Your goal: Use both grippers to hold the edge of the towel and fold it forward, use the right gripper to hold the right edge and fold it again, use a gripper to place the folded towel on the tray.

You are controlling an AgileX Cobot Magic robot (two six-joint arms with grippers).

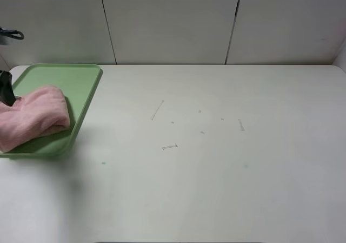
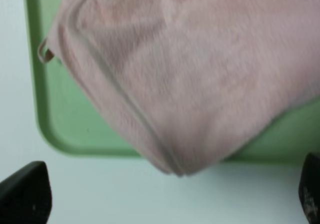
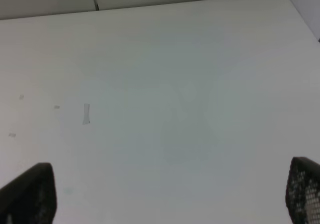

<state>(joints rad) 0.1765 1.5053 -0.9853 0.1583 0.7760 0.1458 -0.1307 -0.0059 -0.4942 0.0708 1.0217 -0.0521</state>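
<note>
Tray (image 1: 81,86), flat light-green plastic, far left, holding folded fluffy pink towel (image 1: 35,116); left gripper (image 2: 165,194) and right gripper (image 3: 170,194) both spread, empty.

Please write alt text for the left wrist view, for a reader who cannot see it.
A folded, fluffy pink terry towel lies on a light green plastic tray, one corner overhanging the rim onto the white table. The left gripper stands open, its black fingertips apart and empty.

The towel (image 2: 200,74) is showing as soft, fuzzy pink cloth with a thin stitched hem (image 2: 125,104). The tray (image 1: 81,86) is looking like smooth green plastic with a slight sheen. The table (image 1: 216,172) is appearing smooth, matt white, lightly scuffed.
</note>
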